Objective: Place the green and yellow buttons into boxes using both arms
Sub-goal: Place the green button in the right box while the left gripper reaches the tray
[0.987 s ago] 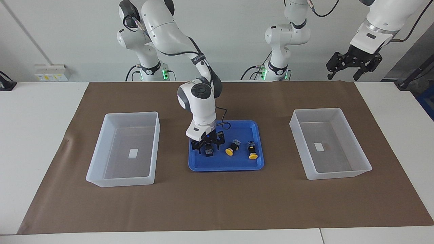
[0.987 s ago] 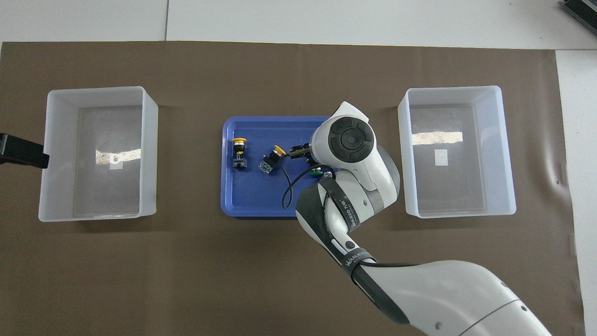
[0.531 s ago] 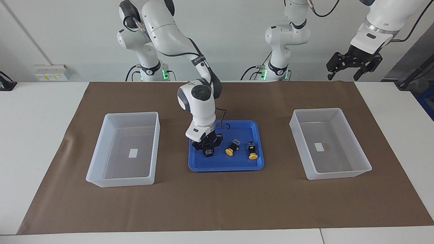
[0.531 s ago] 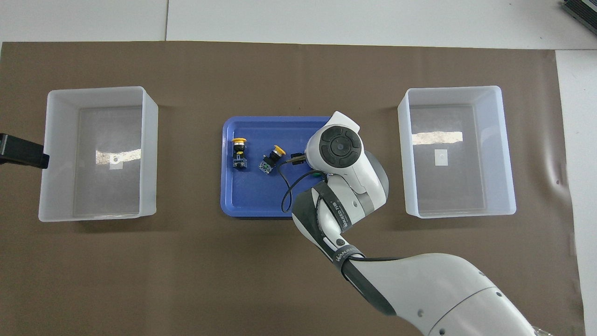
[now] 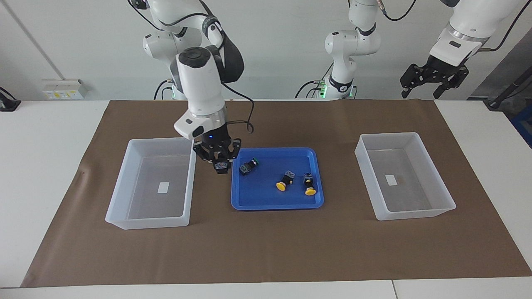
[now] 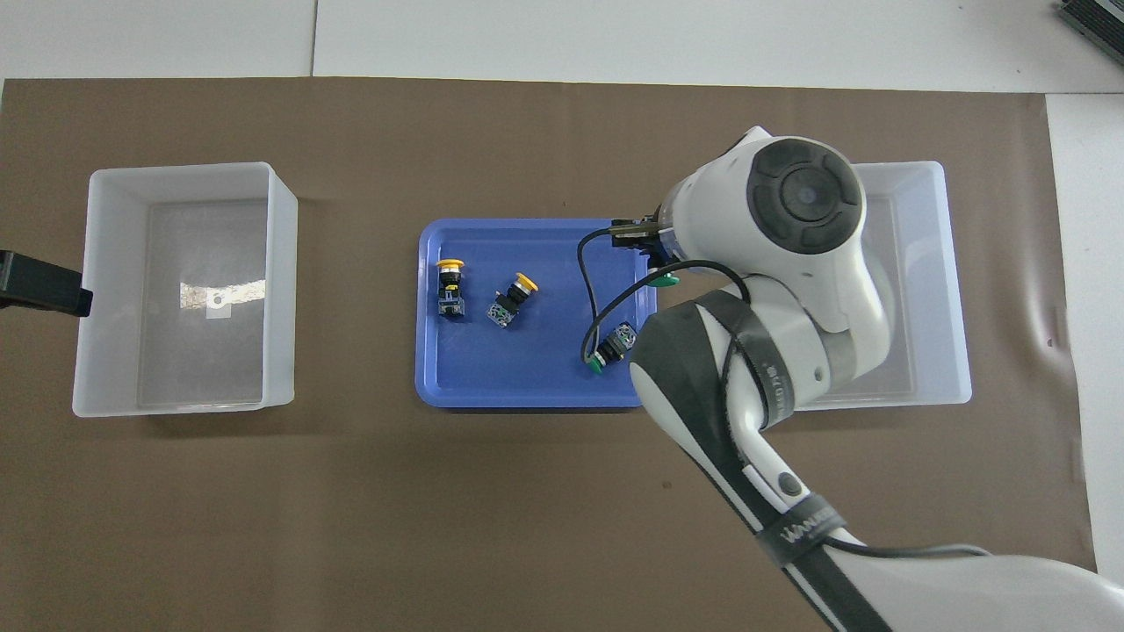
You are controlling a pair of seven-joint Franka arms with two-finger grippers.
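Translucent plastic box (image 5: 153, 182) at the right arm's end waits empty; the right tool (image 5: 219, 161), clenched on a green button (image 5: 221, 166), hangs between it and the blue tray (image 5: 274, 203), probably carrying it across. Three buttons lie in the tray. The left tool (image 5: 432, 81) waits released.

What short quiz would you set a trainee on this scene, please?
1. How many black-bodied push buttons with round yellow caps lie in the shallow blue plastic tray?
2. True or false: the left hand is shut on a button.
3. The right hand grips a raised push button with which cap colour? A yellow, B green, C red.
Key: 1 two; 2 false, it hangs open and empty; 3 B.
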